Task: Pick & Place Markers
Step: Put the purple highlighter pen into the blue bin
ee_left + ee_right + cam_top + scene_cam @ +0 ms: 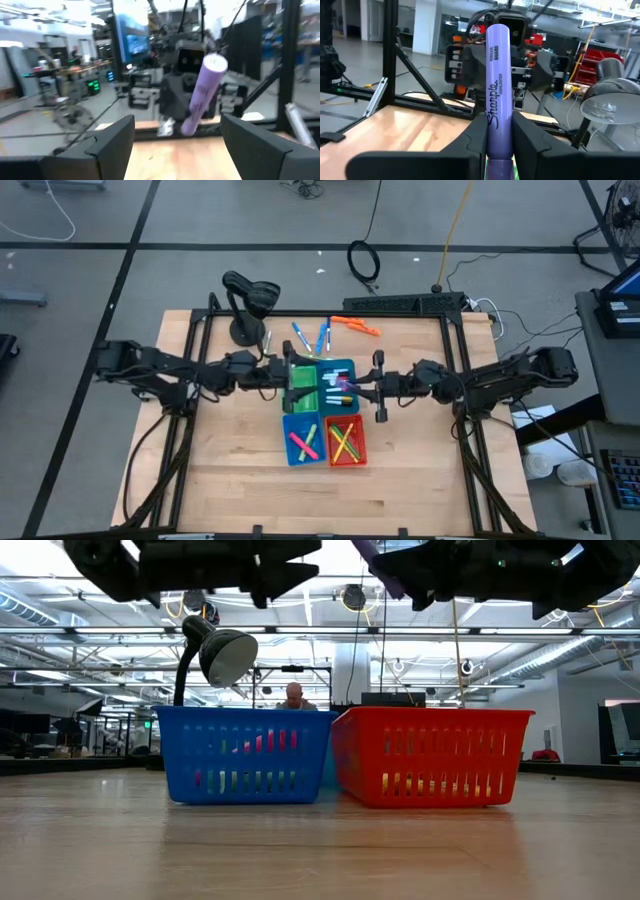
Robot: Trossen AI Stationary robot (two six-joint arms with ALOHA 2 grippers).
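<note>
Both grippers hover over four small bins set in a square: green (304, 386), teal (338, 372), blue (304, 442) and red (346, 442). My right gripper (352, 387) (498, 127) is shut on a purple marker (497, 80) above the teal bin. My left gripper (290, 375) (177, 145) is open above the green bin, facing that purple marker (202, 92). Several markers lie in the blue and red bins. Blue markers (322, 338), a white one (268, 340) and orange ones (355, 326) lie flat on the table near its far edge. My right gripper pinches the purple marker between its two fingers (476, 132) near one end of the barrel (498, 142). The fingers come level from the table's right. The marker is lifted clear and sticks out past the fingertips toward my left gripper, its free end (215, 62) tilted up.
A black desk lamp (250, 295) (225, 655) stands at the table's far left, next to the loose markers. A black frame rail (400, 305) runs along the far edge. Bare wood (240, 470) lies on the near side and beside the bins. A person (294, 695) sits far behind.
</note>
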